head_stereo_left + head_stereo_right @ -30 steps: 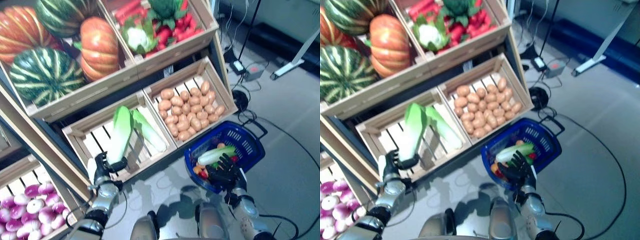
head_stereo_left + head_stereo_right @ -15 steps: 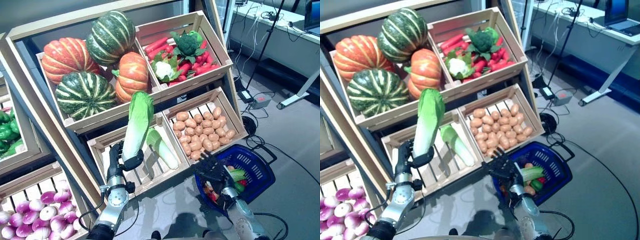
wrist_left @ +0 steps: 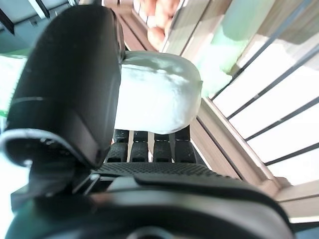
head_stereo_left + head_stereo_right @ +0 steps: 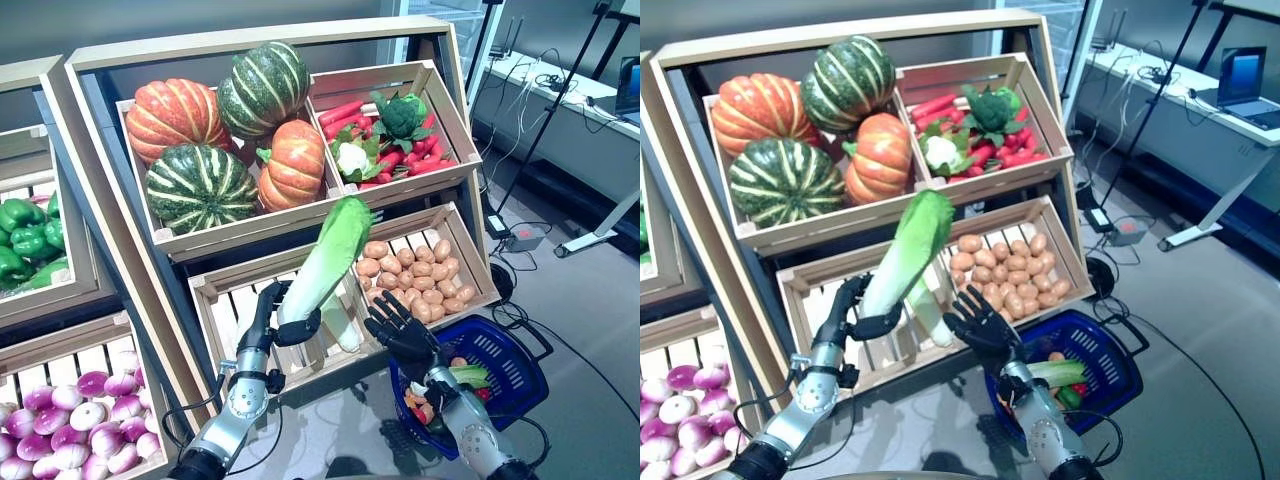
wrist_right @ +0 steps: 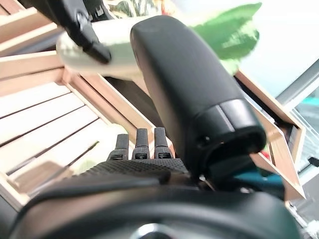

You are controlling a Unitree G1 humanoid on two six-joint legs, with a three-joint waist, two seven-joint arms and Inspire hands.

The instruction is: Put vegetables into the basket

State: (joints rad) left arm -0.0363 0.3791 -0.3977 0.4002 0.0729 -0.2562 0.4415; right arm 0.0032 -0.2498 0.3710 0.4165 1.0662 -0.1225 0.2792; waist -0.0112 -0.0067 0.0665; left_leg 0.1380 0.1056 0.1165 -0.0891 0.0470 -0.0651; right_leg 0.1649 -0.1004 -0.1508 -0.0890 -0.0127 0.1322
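Note:
My left hand (image 4: 272,323) is shut on the white base of a long green-and-white cabbage (image 4: 327,259) and holds it up, leaning to the right, in front of the stand's middle crates. Its pale base shows between the thumb and fingers in the left wrist view (image 3: 157,99). My right hand (image 4: 402,334) is open with fingers spread, raised just right of the cabbage's base and above the near left rim of the blue basket (image 4: 520,350). The basket stands on the floor and holds a green-and-white vegetable (image 4: 468,374) and small red and orange ones.
The wooden stand (image 4: 110,250) slopes up behind the hands. A second green-and-white cabbage (image 4: 338,326) lies in the slatted crate by my left hand. A crate of potatoes (image 4: 415,280) sits just behind the basket. Grey floor lies to the right, with table legs beyond.
The camera has tilted up. My left hand has lifted the cabbage out of the crate and swung it right. My right hand has risen from the basket's rim toward the cabbage.

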